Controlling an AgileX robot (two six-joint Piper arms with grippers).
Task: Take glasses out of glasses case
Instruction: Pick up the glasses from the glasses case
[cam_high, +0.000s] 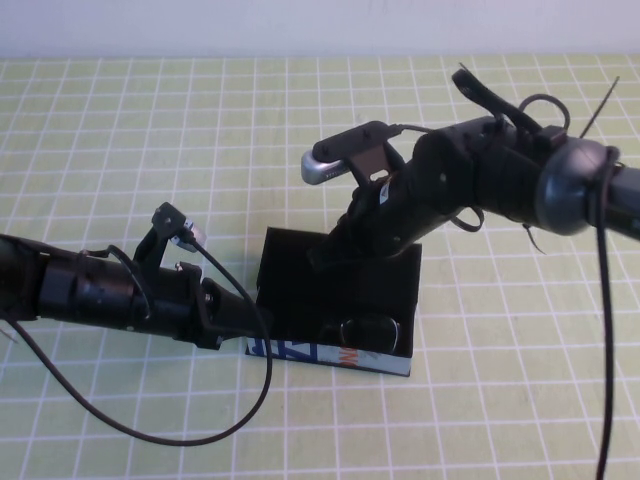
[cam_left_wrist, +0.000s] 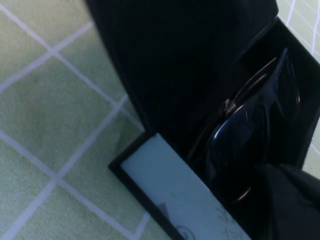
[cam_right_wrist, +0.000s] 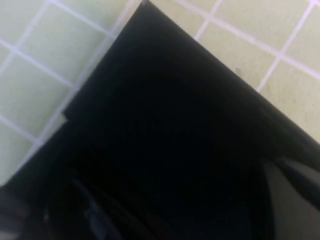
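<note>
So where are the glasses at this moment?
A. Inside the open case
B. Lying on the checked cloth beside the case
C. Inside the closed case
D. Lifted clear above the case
A: the glasses lie inside the open glasses case, the right gripper reaching into it and the left gripper at its left end.
</note>
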